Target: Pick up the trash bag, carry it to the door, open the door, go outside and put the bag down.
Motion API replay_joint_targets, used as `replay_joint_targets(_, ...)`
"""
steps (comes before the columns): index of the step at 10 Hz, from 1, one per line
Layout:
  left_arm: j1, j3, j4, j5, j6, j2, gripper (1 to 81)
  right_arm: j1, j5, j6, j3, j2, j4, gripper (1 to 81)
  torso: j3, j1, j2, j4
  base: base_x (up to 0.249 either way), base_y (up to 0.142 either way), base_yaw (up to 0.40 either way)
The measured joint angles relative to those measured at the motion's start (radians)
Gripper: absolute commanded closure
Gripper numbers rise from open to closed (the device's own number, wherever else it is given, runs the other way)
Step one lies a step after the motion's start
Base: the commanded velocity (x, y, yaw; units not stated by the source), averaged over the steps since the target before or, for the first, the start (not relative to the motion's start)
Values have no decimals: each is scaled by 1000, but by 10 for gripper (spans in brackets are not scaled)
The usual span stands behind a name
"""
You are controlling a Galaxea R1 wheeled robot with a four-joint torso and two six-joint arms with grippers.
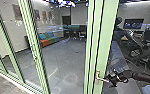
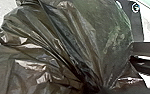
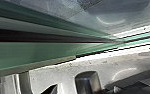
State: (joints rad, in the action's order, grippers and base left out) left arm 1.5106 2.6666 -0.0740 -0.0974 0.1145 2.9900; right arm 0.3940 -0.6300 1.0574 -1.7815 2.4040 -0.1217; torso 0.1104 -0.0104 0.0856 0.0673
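Observation:
My right gripper (image 1: pixel 111 80) is beside the metal lever handle (image 1: pixel 98 78) on the green-framed glass door (image 1: pixel 106 37); whether they touch is hard to tell. A green door frame (image 3: pixel 28 56) runs across the right wrist view, with a shiny metallic piece (image 3: pixel 88 82) near it. Large and wrinkled, the black trash bag (image 2: pixel 53 45) shows in the left wrist view, its plastic gathered to a neck where my left gripper (image 2: pixel 99 90) is shut on it.
Glass panels with green posts (image 1: pixel 32 37) stand to the left, above a pale sill (image 1: pixel 16 82). Behind the glass are a colourful sofa (image 1: pixel 46 40), a grey floor (image 1: pixel 66 57) and a screen (image 1: pixel 133 23).

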Motion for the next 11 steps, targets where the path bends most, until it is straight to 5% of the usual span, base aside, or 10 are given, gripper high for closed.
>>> replay_joint_targets(4,0,0,0,-1,0,4,811,53,74,35,-10,-5,11,10,0,0,0,0,0,0,0)
replay_joint_targets(11,0,1,1,-1,5,16,811,44,-27,55,-14,8,107,10,0,-1,0,0,0,0,0)
